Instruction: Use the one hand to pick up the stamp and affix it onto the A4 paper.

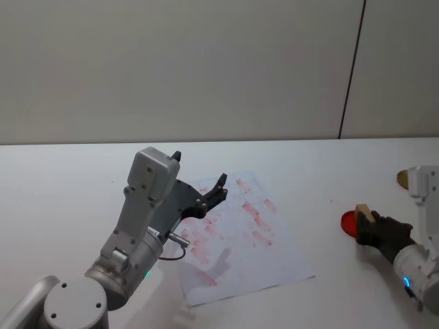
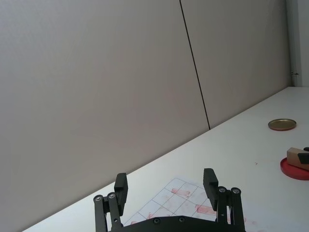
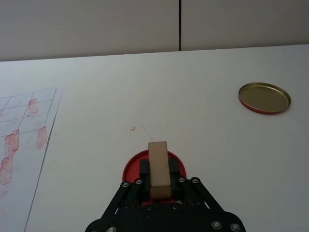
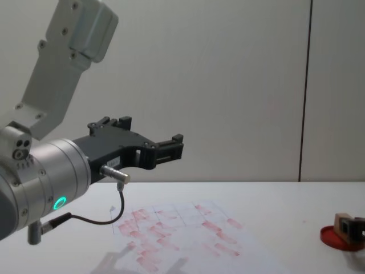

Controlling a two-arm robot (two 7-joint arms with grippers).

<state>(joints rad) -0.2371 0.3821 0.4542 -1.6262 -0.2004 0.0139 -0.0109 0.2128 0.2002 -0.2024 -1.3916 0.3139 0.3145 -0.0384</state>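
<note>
White bench [image 1: 329, 171], grey wall. Right pincer [image 3: 159, 170] pinches the stamp [image 3: 158, 162] over the red pad [image 3: 130, 168], well apart from the paper [image 1: 274, 253]. Left pincer [image 2: 165, 180] is spread, idle above the paper. Inking step; next, carry across and press flat.

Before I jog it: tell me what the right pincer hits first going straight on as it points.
Probably the red ink pad: the right pincer, shut on the stamp, aims at it, the stamp's end over it. Contact is unclear.

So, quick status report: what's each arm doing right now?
Right gripper shut on stamp, at red ink pad. Left gripper open, hanging over A4 paper, possibly in the way.
</note>
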